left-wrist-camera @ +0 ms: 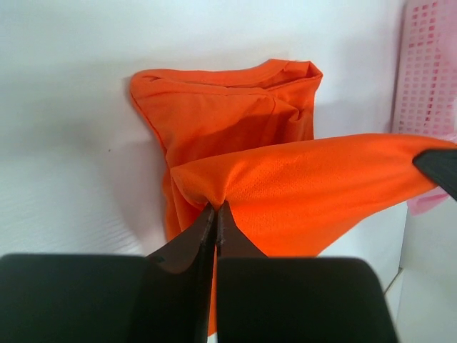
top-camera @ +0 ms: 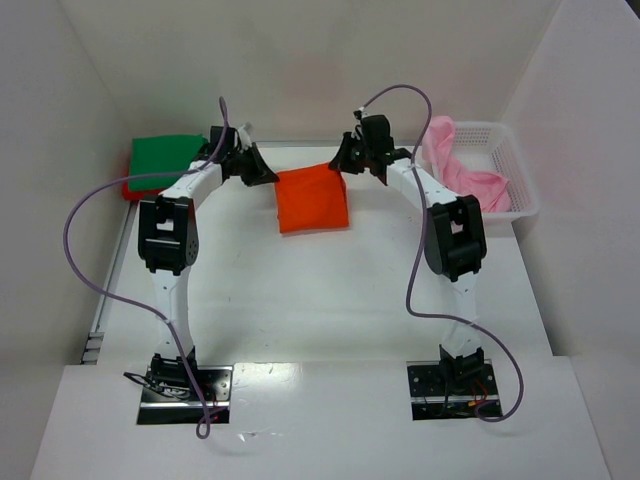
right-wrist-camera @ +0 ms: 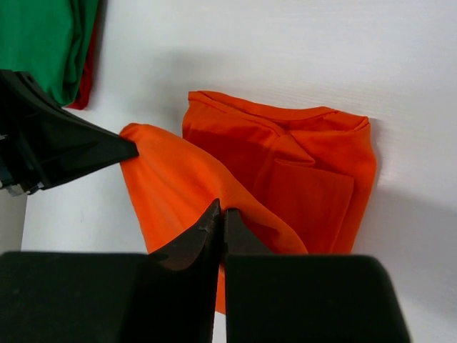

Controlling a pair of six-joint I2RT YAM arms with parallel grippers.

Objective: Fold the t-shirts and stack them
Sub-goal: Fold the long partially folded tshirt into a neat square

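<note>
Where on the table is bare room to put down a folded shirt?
The patch of table between the left arm and right arm, nearer than the orange t-shirt, is bare. The far edge is crowded: green t-shirt left, white basket right.

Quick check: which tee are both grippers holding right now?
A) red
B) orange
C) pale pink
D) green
B: the wrist views show the left gripper and the right gripper each shut on an edge of the orange t-shirt. The green t-shirt lies apart at the far left.
</note>
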